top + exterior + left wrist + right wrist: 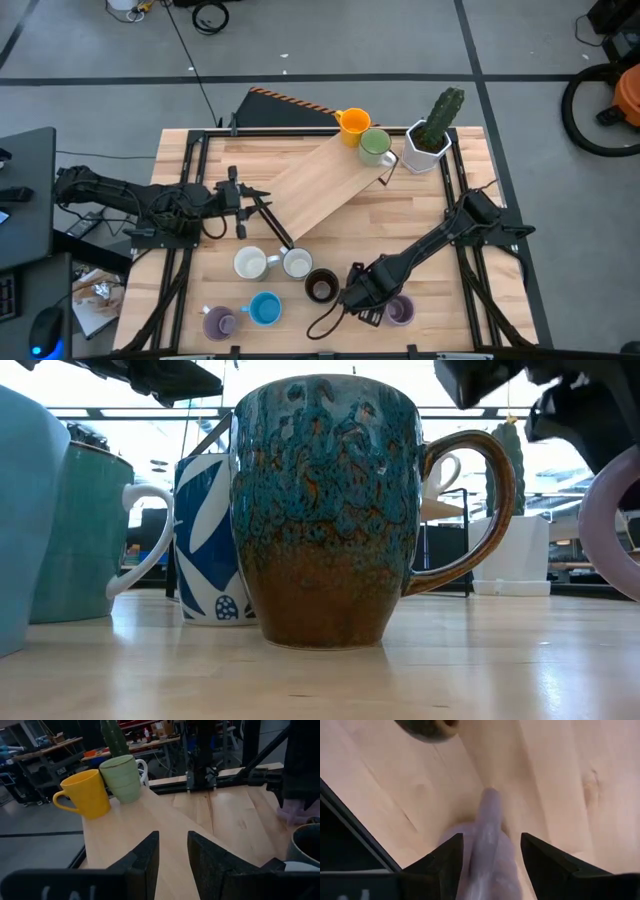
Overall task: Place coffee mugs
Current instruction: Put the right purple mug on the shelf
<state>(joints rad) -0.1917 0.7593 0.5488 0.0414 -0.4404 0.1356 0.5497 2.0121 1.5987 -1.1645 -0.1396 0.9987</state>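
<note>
While the right tool (489,851) hangs over the purple mug (399,311) just right of the dark brown mug (320,286), its fingers stand wide with the mug's handle (487,827) between them, nothing gripped yet. Likely step: pinch that handle. Best done by centring the handle between both fingers, going low enough to catch it fully, then closing gently so the mug does not twist. Brown mug sits close; keep clear of it. Left tool (173,855) waits left of the sloping board (325,185), fingers narrow, holding nothing. Orange mug (353,123) and green mug (375,146) already stand at the board's far end.
</note>
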